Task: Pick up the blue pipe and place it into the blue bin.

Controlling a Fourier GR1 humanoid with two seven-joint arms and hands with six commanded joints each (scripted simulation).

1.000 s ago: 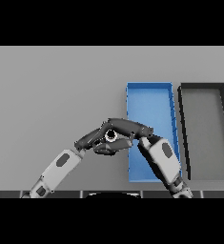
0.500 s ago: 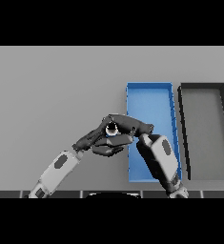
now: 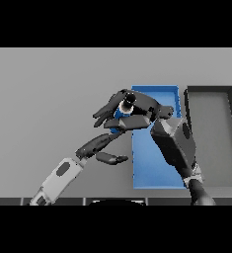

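The right hand has its fingers curled round the pipe, pinching it above the counter. The pipe sits inside that grasp, its pale round end pointing up toward the camera and a bit of blue showing below the fingers. It hangs over the left rim of the blue bin, near the bin's far end. The left hand lies lower left, fingers loosely spread, apart from the pipe. A dark bin stands just right of the blue one.

Blue pipe beside blue bin
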